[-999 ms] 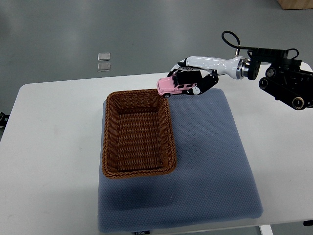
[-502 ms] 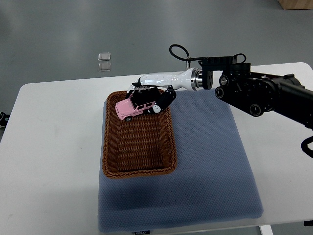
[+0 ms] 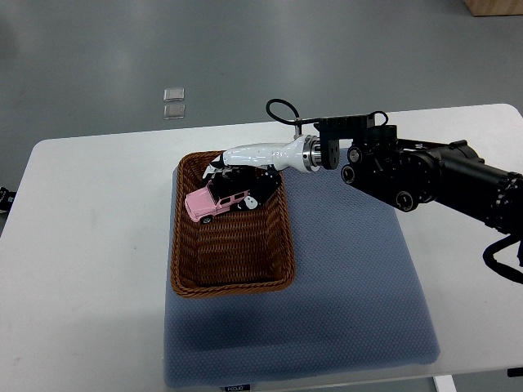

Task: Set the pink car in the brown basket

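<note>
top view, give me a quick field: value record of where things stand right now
car: pink car, tilted, over the far part of the basket's inside
held by: right hand, fingers closed on the car
released: not yet
basket: brown basket, wicker, rectangular, nothing else seen in it
basket sits on: blue-grey mat, at its left part
surface: white table
right arm: comes in from the right, reaching across the mat
left hand: not in view
</note>
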